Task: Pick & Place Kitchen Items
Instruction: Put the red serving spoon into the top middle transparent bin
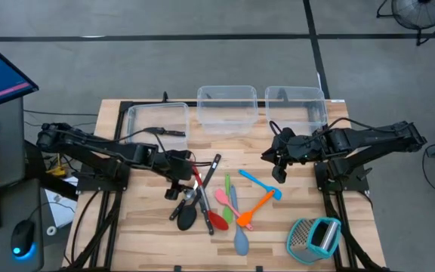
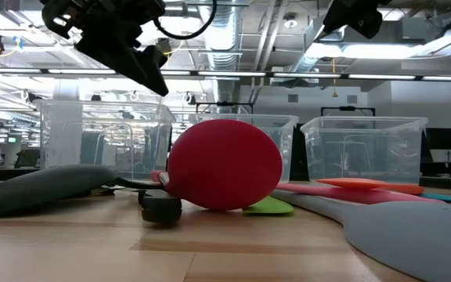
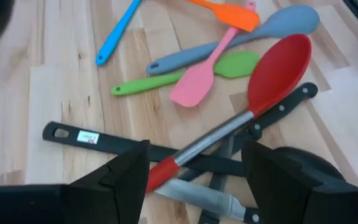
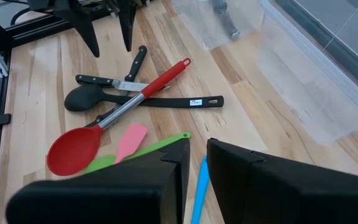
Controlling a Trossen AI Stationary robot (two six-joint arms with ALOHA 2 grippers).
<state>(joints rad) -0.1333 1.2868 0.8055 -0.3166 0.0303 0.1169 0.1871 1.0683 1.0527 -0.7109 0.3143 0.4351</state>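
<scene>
The kitchen items lie in a loose pile mid-table. A red spoon (image 1: 211, 209) crosses a black spoon (image 1: 187, 218) and black-handled knives (image 1: 208, 170). Beside them lie pink (image 1: 223, 198), green (image 1: 227, 215), grey-blue (image 1: 241, 236), orange (image 1: 257, 205) and blue (image 1: 261, 183) spatulas. My left gripper (image 1: 178, 185) hangs open above the pile's left side. In its wrist view the red spoon's handle (image 3: 185, 155) runs below the gap between the fingers, untouched. My right gripper (image 1: 278, 162) hovers to the right of the pile with its fingers nearly together (image 4: 197, 165) and nothing between them.
Three clear plastic bins (image 1: 157, 121), (image 1: 226, 108), (image 1: 297, 104) stand in a row along the table's far edge. A teal-framed metal grater (image 1: 314, 238) lies at the near right corner. Bare wood shows at the table's near left.
</scene>
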